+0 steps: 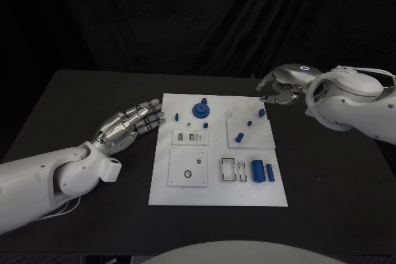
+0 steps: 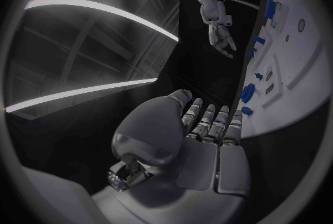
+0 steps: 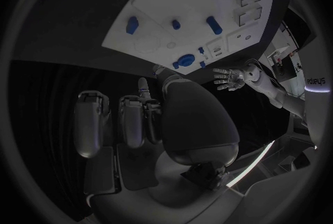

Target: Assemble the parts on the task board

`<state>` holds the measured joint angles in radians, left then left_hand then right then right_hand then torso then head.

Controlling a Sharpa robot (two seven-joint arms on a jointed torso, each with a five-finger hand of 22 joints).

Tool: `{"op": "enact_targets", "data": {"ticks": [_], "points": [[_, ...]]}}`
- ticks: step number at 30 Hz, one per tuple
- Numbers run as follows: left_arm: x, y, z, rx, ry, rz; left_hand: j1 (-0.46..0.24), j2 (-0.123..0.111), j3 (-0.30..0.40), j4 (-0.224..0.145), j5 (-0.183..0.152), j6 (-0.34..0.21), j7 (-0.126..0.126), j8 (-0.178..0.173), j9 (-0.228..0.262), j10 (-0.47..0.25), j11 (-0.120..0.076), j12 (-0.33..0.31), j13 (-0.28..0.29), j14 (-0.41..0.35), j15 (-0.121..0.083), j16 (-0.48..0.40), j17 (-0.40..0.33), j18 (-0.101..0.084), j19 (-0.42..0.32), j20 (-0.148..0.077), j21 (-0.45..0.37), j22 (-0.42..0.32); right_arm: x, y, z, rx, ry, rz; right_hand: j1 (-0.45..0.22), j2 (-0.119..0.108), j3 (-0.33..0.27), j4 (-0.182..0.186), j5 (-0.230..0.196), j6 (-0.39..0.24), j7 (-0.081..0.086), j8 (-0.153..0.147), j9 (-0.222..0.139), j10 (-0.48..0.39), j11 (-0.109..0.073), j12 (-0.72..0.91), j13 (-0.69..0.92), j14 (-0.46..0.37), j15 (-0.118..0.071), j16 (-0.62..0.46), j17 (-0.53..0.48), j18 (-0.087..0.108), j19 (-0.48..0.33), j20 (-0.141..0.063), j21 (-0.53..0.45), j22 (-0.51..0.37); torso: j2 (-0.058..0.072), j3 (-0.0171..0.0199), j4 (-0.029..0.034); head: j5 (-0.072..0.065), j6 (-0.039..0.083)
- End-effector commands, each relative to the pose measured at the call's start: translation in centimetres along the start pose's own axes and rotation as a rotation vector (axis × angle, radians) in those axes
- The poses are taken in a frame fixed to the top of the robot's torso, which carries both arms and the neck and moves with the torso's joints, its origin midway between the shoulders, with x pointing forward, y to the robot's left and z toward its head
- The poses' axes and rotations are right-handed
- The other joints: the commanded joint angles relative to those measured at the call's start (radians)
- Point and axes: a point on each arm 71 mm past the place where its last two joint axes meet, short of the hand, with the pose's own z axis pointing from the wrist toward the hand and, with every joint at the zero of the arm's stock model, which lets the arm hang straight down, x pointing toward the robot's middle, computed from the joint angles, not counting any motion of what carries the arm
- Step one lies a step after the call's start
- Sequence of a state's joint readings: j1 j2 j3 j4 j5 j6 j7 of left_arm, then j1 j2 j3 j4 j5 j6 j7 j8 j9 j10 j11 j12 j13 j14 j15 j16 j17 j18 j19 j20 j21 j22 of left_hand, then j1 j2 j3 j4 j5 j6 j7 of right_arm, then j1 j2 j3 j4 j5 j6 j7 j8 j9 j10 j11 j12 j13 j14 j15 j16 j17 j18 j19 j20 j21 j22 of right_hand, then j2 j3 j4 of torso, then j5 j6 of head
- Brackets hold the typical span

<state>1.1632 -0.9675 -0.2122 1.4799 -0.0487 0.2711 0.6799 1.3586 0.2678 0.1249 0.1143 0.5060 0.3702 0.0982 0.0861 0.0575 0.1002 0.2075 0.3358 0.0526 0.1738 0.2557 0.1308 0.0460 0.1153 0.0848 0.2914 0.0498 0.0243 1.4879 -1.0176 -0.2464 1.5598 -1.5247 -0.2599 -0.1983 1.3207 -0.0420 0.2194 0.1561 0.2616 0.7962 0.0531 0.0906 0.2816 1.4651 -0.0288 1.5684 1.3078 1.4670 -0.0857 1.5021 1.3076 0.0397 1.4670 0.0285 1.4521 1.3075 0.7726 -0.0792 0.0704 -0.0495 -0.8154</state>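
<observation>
Head view: white task board (image 1: pixel 216 195) lies mid-desk (image 1: pixel 82 103), blue parts (image 1: pixel 200 110) standing on it; left robot hand (image 1: pixel 130 124) hovers just beside its left edge, fingers spread, holding nothing; right robot hand (image 1: pixel 280 94) near its far right corner, fingers curled, apparently empty.

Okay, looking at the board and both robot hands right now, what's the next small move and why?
Probably lower the right robot hand toward the small blue peg at the task board's far right corner. That hand hovers just beyond that corner with curled fingers holding nothing, while the left robot hand is open beside the board's left edge, touching no part.
</observation>
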Motion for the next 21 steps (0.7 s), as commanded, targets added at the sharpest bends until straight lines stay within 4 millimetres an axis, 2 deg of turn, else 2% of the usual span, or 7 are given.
{"op": "enact_targets", "data": {"ticks": [1, 4, 6, 9, 11, 15, 21], "points": [[0.2, -0.6, 0.1, 0.100, 0.001, -0.007, -0.009, 0.001, 0.007, 0.000, 0.004, 0.005, 0.000, 0.000, 0.001, 0.004, 0.001, 0.004, 0.001, 0.006, 0.005, 0.007, 0.001, -0.012, 0.008, 0.002, 0.004, 0.001, 0.7, -0.8, -0.4, -0.022, -0.033, 0.037, 0.005, -0.004, -0.001, 0.007, -0.004, 0.007, 0.002, 0.004, -0.002, 0.106, -0.005, 0.002, 0.263, 0.085, -0.005, -0.001, 0.191, -0.012, 0.052, -0.005, 0.004, 0.227, -0.003, -0.0042, -0.0057, 0.006, 0.002], [0.2, -0.5, 0.2, 0.098, 0.004, -0.010, -0.010, 0.001, 0.008, 0.000, 0.004, 0.003, 0.001, 0.000, 0.001, 0.003, 0.001, 0.003, 0.001, 0.005, 0.005, 0.007, 0.001, -0.013, 0.007, 0.002, 0.004, 0.001, 2.1, -1.9, -0.7, 0.001, -0.019, 0.042, 0.009, -0.009, -0.005, 0.011, -0.028, 0.007, 0.003, 0.004, -0.005, 0.106, -0.005, 0.002, 0.263, 0.085, -0.005, -0.003, 0.189, -0.011, 0.051, -0.006, 0.002, 0.226, -0.002, -0.0011, -0.0012, 0.003, 0.002], [0.2, -0.4, 0.2, 0.098, 0.005, -0.011, -0.010, 0.001, 0.008, 0.000, 0.004, 0.003, 0.001, 0.000, 0.001, 0.003, 0.001, 0.003, 0.001, 0.005, 0.005, 0.007, 0.001, -0.013, 0.007, 0.002, 0.004, 0.001, 2.9, -2.4, -0.9, 0.014, -0.007, 0.044, 0.010, -0.015, -0.015, 0.022, -0.071, -0.001, 0.001, 0.000, -0.012, 0.106, -0.005, 0.002, 0.263, 0.084, -0.005, -0.006, 0.186, -0.010, 0.050, -0.006, -0.002, 0.225, -0.001, 0.0008, 0.0009, -0.001, 0.001], [0.2, -0.3, 0.2, 0.097, 0.006, -0.013, -0.010, 0.002, 0.009, 0.000, 0.004, 0.003, 0.001, 0.000, 0.001, 0.004, 0.002, 0.003, 0.001, 0.005, 0.005, 0.007, 0.001, -0.013, 0.007, 0.002, 0.004, 0.001, 3.8, -3.0, -1.0, 0.028, 0.005, 0.046, 0.008, -0.020, -0.025, 0.032, -0.107, -0.010, 0.001, -0.003, -0.017, 0.106, -0.006, 0.002, 0.263, 0.083, -0.005, -0.009, 0.183, -0.010, 0.048, -0.006, -0.005, 0.224, -0.001, 0.0005, 0.0027, -0.004, 0.001], [0.2, -0.3, 0.2, 0.096, 0.007, -0.014, -0.010, 0.002, 0.009, 0.000, 0.004, 0.003, 0.001, 0.000, 0.001, 0.004, 0.002, 0.003, 0.001, 0.005, 0.005, 0.007, 0.001, -0.013, 0.007, 0.002, 0.004, 0.001, 4.3, -3.3, -1.1, 0.035, 0.014, 0.046, 0.003, -0.027, -0.041, 0.047, -0.149, -0.016, -0.001, -0.004, -0.022, 0.106, -0.007, 0.002, 0.263, 0.082, -0.006, -0.011, 0.180, -0.009, 0.047, -0.007, -0.008, 0.223, -0.002, 0.0005, 0.0030, -0.003, 0.000], [0.2, -0.2, 0.2, 0.093, 0.008, -0.016, -0.010, 0.002, 0.009, 0.000, 0.004, 0.003, 0.001, 0.000, 0.001, 0.004, 0.002, 0.003, 0.001, 0.005, 0.005, 0.007, 0.001, -0.013, 0.007, 0.002, 0.004, 0.001, 5.1, -3.6, -1.2, 0.043, 0.029, 0.046, 0.001, -0.033, -0.055, 0.061, -0.177, -0.027, -0.002, -0.008, -0.027, 0.102, -0.007, 0.000, 0.258, 0.081, -0.006, -0.014, 0.177, -0.008, 0.045, -0.007, -0.011, 0.222, -0.002, -0.0002, 0.0003, 0.001, -0.001], [0.2, 0.0, 0.2, 0.091, 0.006, -0.018, -0.012, 0.003, 0.013, 0.001, 0.004, 0.000, 0.001, -0.001, 0.000, 0.003, 0.002, 0.003, 0.001, 0.005, 0.006, 0.008, 0.001, -0.014, 0.007, 0.002, 0.003, 0.000, 5.6, -3.5, -0.9, 0.047, 0.046, 0.045, 0.014, -0.031, -0.055, 0.060, -0.170, -0.032, 0.000, -0.009, -0.030, 0.102, -0.007, 0.000, 0.258, 0.081, -0.006, -0.014, 0.176, -0.008, 0.045, -0.007, -0.012, 0.222, -0.001, -0.0001, -0.0017, 0.003, 0.000]]}}
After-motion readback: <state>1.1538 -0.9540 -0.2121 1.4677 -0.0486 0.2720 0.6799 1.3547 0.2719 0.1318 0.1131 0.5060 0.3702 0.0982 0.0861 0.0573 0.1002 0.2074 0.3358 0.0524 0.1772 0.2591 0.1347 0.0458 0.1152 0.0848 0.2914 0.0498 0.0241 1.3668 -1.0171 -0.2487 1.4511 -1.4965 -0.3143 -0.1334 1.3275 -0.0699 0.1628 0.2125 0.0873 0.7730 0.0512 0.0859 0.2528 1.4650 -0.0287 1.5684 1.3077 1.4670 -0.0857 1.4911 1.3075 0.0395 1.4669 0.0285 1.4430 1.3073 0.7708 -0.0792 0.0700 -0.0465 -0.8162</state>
